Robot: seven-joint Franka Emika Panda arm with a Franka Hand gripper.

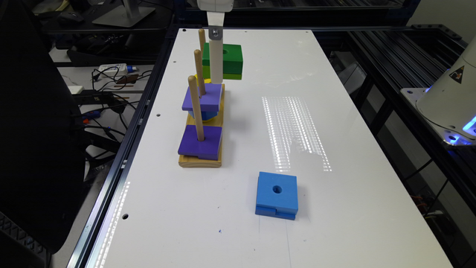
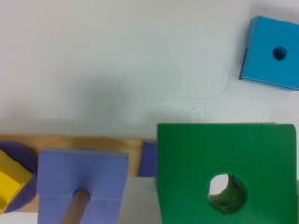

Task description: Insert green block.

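Note:
The green block (image 1: 232, 59) hangs above the far end of the table, dark green over a lime layer, with a round centre hole. My gripper (image 1: 221, 74) is shut on it, one white finger (image 1: 215, 61) crossing its near side. In the wrist view the green block (image 2: 229, 172) looms large, and pale surface shows through its hole. It hangs just to the exterior view's right of the far wooden peg (image 1: 202, 39), whose tip stands higher than the block's top. The hole is not over the peg.
A wooden base (image 1: 200, 160) carries three upright pegs; purple square blocks sit on the middle peg (image 1: 202, 97) and the near peg (image 1: 200, 143). A yellow piece (image 2: 11, 179) lies by the far peg. The blue square block (image 1: 277, 195) rests nearer the front.

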